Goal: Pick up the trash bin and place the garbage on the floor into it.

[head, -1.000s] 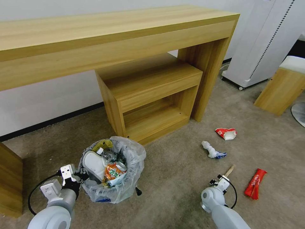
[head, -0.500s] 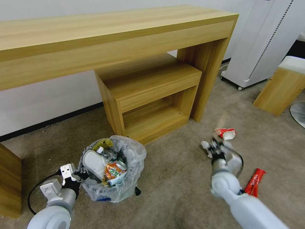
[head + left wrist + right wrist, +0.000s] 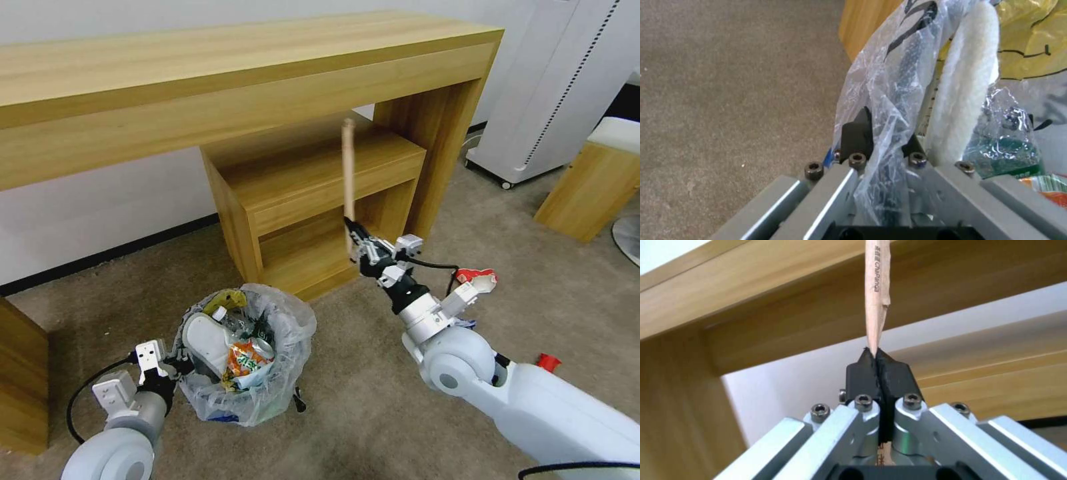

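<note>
**Wooden stick lifted, bin held ready**

Wood-grain desk [image 3: 233, 87] stands behind beige carpet [image 3: 360, 393]. Trash bin [image 3: 257, 400], bag-lined and nearly full, sits low on the robot's left; the left end effector [image 3: 882, 140] is clamped on its rim and bag. Right end effector [image 3: 358, 241] is raised mid-scene, pinched tight on the wooden stick [image 3: 348, 180], which points upward. Judged step: carrying the stick to the bin. Next move likely needs swinging left, tipping the stick down, then letting go. Red wrappers [image 3: 475, 279] remain on the floor.
</note>
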Controlling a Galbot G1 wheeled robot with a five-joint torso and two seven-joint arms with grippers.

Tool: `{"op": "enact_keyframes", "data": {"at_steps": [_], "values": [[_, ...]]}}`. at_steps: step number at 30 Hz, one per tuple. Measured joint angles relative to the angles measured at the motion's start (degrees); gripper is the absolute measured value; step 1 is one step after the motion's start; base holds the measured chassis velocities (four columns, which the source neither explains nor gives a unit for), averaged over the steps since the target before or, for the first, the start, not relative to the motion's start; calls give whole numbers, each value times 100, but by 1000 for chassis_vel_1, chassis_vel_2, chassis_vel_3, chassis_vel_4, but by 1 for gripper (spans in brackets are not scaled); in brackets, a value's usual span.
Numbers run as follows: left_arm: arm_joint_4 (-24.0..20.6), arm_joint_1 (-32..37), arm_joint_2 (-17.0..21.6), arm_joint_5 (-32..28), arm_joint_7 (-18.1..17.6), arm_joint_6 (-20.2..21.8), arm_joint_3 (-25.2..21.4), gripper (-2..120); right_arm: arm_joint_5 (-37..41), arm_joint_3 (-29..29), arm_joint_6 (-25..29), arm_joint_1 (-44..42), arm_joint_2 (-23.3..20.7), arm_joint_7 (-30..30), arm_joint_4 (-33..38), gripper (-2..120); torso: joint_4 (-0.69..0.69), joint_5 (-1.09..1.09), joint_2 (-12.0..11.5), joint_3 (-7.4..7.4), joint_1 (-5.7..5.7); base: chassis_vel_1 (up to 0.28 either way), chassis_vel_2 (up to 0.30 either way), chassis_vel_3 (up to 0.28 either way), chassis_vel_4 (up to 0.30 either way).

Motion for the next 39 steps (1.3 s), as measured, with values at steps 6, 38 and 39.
{"op": "enact_keyframes", "data": {"at_steps": [6, 38, 39], "values": [[-32, 13, -61, 23, -5, 12, 2, 1, -72, -1068, 216, 651, 214, -277, -394, 0, 3, -1, 0, 0, 0, 0, 0, 0, 0], [-51, -66, -21, -155, -38, 13, -137, 1, -507, -3104, 324, 1402, 1318, -49, -1874, 2, 2, 0, 0, 0, 0, 0, 0, 0, 0], [-53, -67, -27, -153, -37, 12, -134, 1, -509, -3110, 294, 1402, 1333, -23, -1903, 9, 2, -1, 0, 0, 0, 0, 0, 0, 0]]}}
